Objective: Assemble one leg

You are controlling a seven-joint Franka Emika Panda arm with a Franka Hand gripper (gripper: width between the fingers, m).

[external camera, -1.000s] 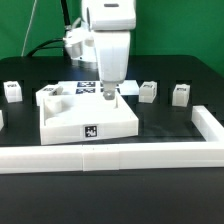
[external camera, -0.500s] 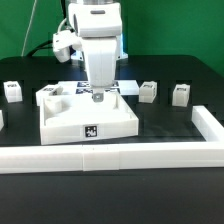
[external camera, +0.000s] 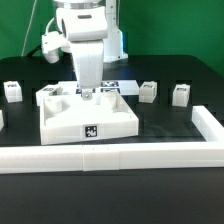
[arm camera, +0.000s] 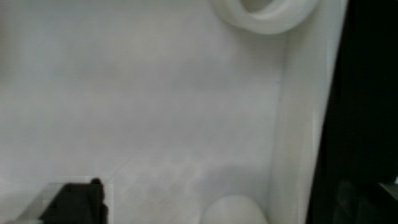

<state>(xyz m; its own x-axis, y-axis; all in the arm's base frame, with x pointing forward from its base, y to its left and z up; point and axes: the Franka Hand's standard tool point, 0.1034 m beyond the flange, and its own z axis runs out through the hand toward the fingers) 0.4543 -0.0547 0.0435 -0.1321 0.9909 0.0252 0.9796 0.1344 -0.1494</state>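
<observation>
nearest lies the long white border strip (external camera: 110,156), running across the black table (external camera: 150,190) and turning far-ward at the exterior view's right. behind it sits the big white square tray (external camera: 120,125) with its raised rim and a tag on its near wall. the gripper (external camera: 87,94) hangs point-down over the far middle part of the tray, tips low inside the rim. the wrist view shows only one dark fingertip (arm camera: 75,200) over the white tray floor, near a round hole (arm camera: 267,12), but the jaws are open, and they hold nothing.

one leg (external camera: 52,92) stands at the tray's far left corner. on the table, a second leg (external camera: 12,91) is far left, a third leg (external camera: 147,91) just right of the tray, and a fourth leg (external camera: 181,94) further right. farthest, the marker board (external camera: 118,86) lies flat.
</observation>
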